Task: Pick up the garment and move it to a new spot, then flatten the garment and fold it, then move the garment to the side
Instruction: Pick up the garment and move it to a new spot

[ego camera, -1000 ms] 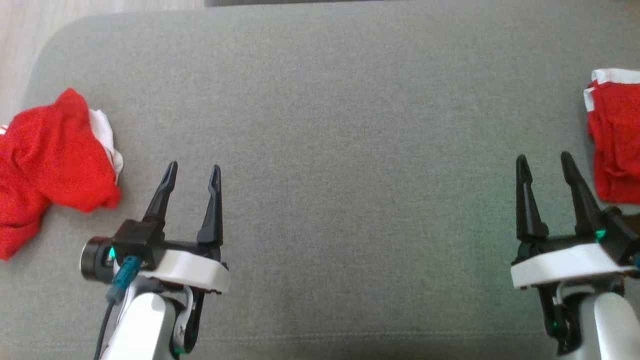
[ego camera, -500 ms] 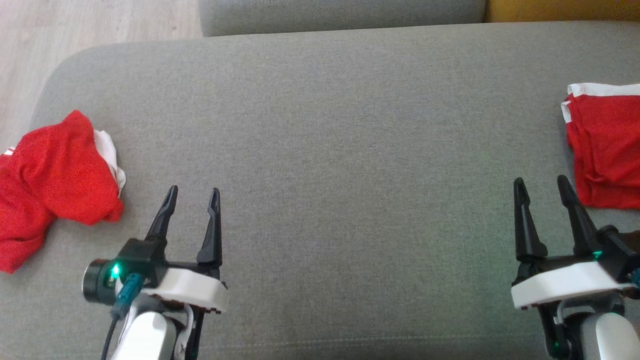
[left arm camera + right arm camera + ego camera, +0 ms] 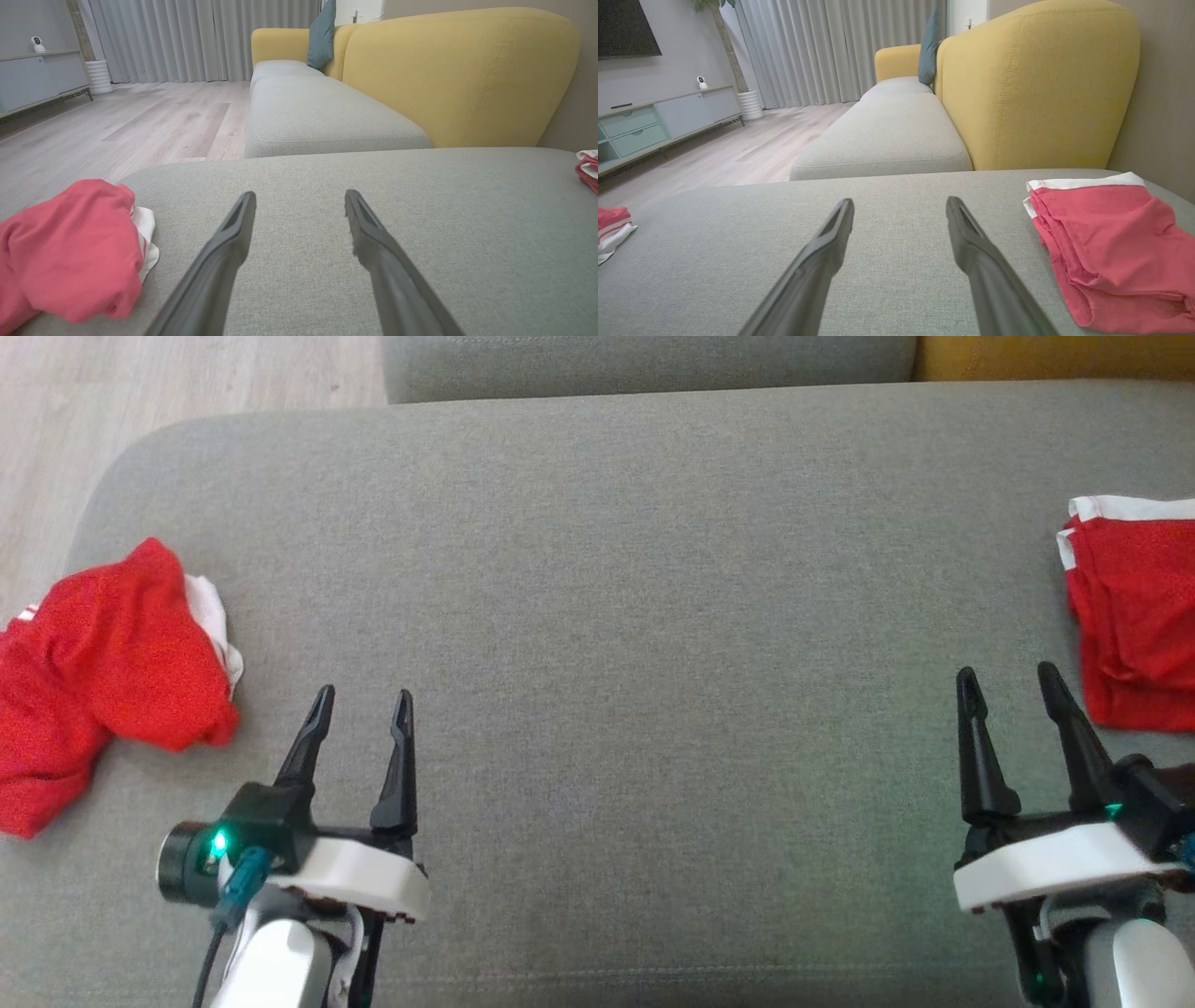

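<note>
Pale wood floor (image 3: 140, 392) shows beyond the rounded far-left corner of the grey seat cushion (image 3: 653, 569). Just inside that corner's left edge lies the crumpled red garment (image 3: 103, 663). The head view cuts off its left part, so I cannot tell whether it hangs over the edge. The heap's long axis runs diagonally, from near-left up to far-right, and a white fold shows on its far-right side, turned toward the middle of the cushion. To its right, near but apart from it, the left gripper (image 3: 364, 693) hangs over the near part of the cushion. Its fingers are spread and released with nothing between them, and they point toward the far edge. From there a broad stretch of bare grey fabric runs across the middle, from the near seam to the far edge, where a second grey cushion (image 3: 644, 359) butts up against it and a yellow backrest (image 3: 1055, 355) begins further right. The right gripper (image 3: 1005, 670) hangs over the near-right part, its fingers likewise parted and empty, pointing the same way. Just beside its right finger, without touching it, a folded red garment (image 3: 1139, 616) lies flat against the cushion's right side. The head view crops its right part. Its white band lies along the far end, and its long axis runs near to far. In the right wrist view it sits close to the cushion's right edge, below the wall.
</note>
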Robot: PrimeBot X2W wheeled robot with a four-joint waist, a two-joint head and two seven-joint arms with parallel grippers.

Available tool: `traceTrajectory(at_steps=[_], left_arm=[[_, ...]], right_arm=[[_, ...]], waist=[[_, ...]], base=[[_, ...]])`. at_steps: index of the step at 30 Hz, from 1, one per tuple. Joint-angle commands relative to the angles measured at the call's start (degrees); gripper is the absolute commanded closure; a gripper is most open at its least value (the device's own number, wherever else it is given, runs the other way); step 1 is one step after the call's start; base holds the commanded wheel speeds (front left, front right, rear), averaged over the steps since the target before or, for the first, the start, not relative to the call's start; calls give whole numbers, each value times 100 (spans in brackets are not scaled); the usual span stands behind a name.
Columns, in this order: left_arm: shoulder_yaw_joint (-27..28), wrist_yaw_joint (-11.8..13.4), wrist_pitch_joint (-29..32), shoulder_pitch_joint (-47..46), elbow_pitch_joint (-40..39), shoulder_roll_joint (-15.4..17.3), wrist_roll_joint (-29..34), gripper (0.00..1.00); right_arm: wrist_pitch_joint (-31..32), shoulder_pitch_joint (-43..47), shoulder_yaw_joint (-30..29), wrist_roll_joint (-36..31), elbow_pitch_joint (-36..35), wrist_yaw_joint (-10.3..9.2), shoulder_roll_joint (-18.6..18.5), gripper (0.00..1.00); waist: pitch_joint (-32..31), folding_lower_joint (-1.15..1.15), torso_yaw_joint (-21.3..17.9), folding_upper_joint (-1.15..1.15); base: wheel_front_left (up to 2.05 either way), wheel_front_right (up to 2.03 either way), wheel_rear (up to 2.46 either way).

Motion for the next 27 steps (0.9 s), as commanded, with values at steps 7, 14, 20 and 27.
traceTrajectory(at_steps=[7,14,20,27], left_arm=[[138,18,-15,-345,-198,95,-33,0],[163,-116,-32,-603,-167,43,-80,0],[248,-197,-34,-753,-148,-69,-70,0],[430,-254,-35,-766,-180,-167,-17,0]], right_arm=[[43,-106,72,16,-329,22,-28,0],[166,-191,89,-56,-515,22,-28,0],[321,-243,154,-151,-665,22,-28,0],[509,-295,216,-310,-827,22,-28,0]], waist=[[79,0,285,0],[171,0,952,0],[182,0,1610,0],[203,0,2140,0]], base=[[0,0,0],[0,0,0],[0,0,0],[0,0,0]])
